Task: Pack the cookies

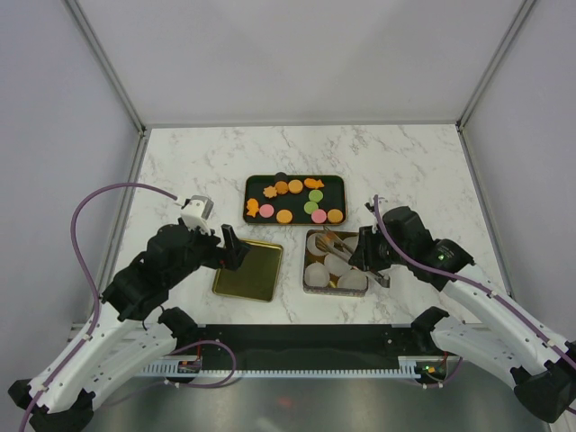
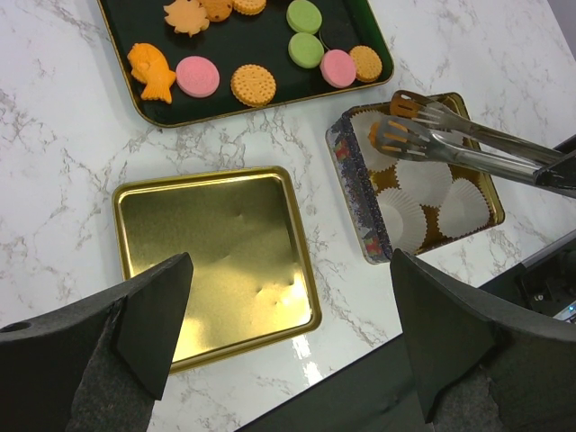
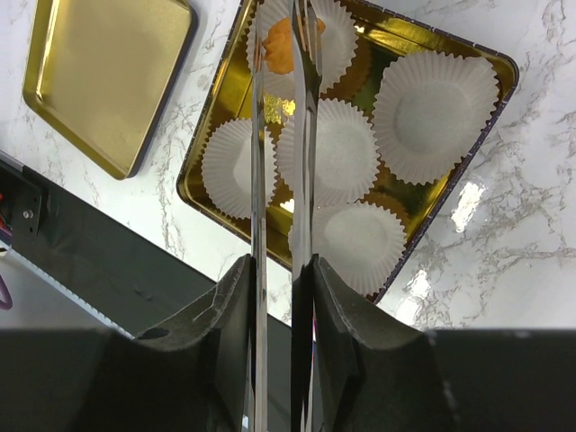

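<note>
One orange cookie (image 3: 281, 47) sits at the tips of the tongs (image 3: 279, 180), between the two blades. It is over the white paper cup (image 3: 337, 40) that lies directly under the tips. Whether the cookie touches that cup cannot be determined. The remaining cookies (image 1: 292, 200) lie flat on a dark tray (image 1: 340, 193), beyond the tong tips and to their left, well apart from them. They are round orange, pink and green pieces with a few fish and flower shapes.

The tong blades are narrow, nearly parallel, pinched together. The right gripper (image 3: 281, 270) clamps the tong handles between both fingers, with the blades projecting forward over the tin (image 2: 351, 171). Further paper cups (image 3: 436, 103) fill the tin below and to the right of the blades.

The left gripper (image 2: 290, 270) hovers with its fingers spread wide and holds nothing. A gold lid (image 2: 216, 261) lies beneath it, left of the tin and near the tray.
</note>
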